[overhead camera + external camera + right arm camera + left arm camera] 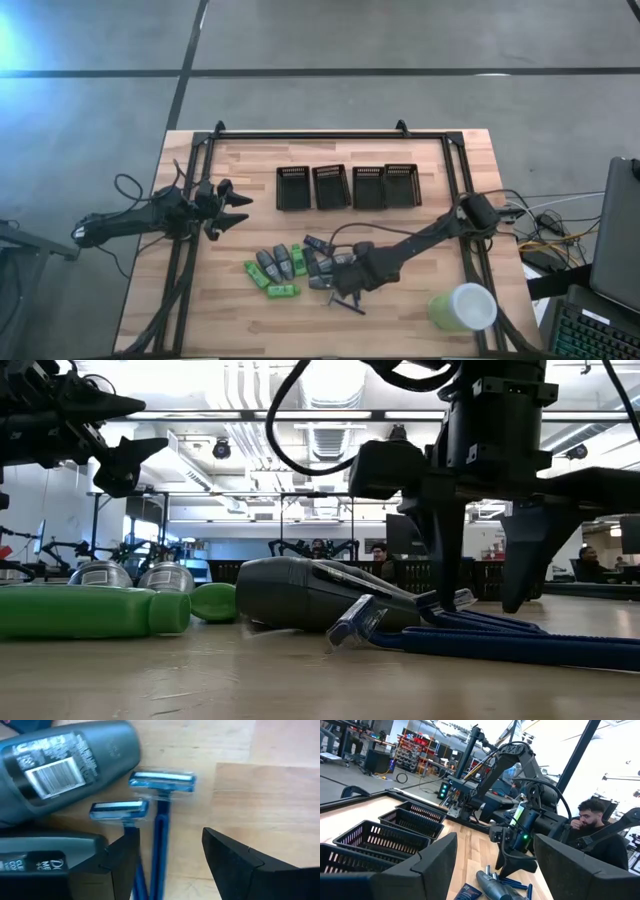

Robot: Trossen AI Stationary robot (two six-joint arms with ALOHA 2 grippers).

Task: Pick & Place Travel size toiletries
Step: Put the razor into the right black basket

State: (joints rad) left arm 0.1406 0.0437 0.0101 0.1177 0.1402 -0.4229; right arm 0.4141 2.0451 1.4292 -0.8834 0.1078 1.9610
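On the pale wooden plank table [230, 310], four black mesh bins [348, 187] stand in a row toward the far edge, well apart from the cluster of grey tapered tubes [274, 262] and bright green packets [283, 291] lying near the front. The right end effector [165, 855] hangs low with fingers spread wide astride two blue-handled disposable razors [160, 815] lying flat beside a grey tube [65, 765]. The left end effector [237, 211] hovers open near the table's left side.

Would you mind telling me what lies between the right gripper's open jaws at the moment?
In the right wrist view, the right gripper straddles a blue razor handle lying on the wooden table; a second razor lies beside it, by one jaw.
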